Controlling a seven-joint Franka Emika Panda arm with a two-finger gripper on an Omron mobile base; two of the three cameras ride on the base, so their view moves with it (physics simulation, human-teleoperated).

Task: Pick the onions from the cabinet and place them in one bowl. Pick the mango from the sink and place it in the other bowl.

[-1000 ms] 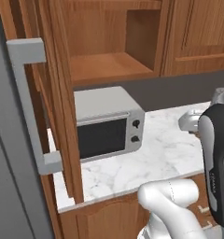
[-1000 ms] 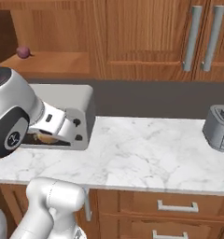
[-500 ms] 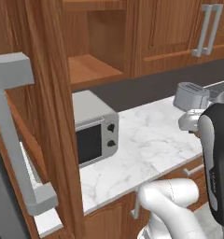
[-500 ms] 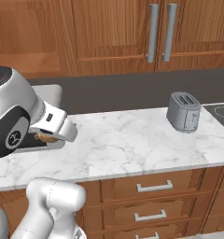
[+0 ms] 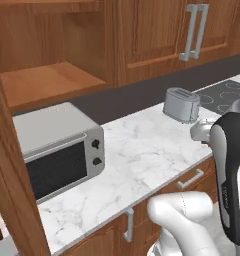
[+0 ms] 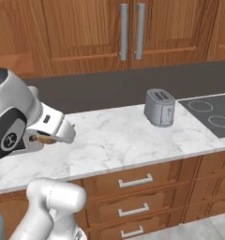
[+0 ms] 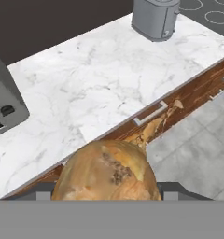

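Observation:
A tan-yellow onion [image 7: 107, 170] with a papery stem fills the bottom of the hand view, with my gripper [image 7: 107, 192] shut on it. Its bulk hides the fingertips. In the right base view the gripper [image 6: 48, 137] hangs over the counter's front edge at the left, and the onion [image 6: 39, 138] is a brown sliver in it. The cabinet [image 5: 47, 80] stands open at the upper left of the left base view, a purple onion still on its shelf but hidden from this view, its door [image 5: 12, 200] swung toward me. The mango, the sink and both bowls are out of view.
A white marble counter [image 6: 114, 140] runs across, with drawers [image 6: 133, 180] beneath it. A grey microwave [image 5: 52, 155] sits at its left, a toaster [image 6: 159, 107] toward the right, and a black cooktop [image 6: 210, 112] beyond that. Closed wall cupboards [image 6: 131, 33] hang above.
The whole picture has shifted: the base has turned to the right. Cabinet and microwave slid left, toaster and cooktop came into view. The onion stays in the grip.

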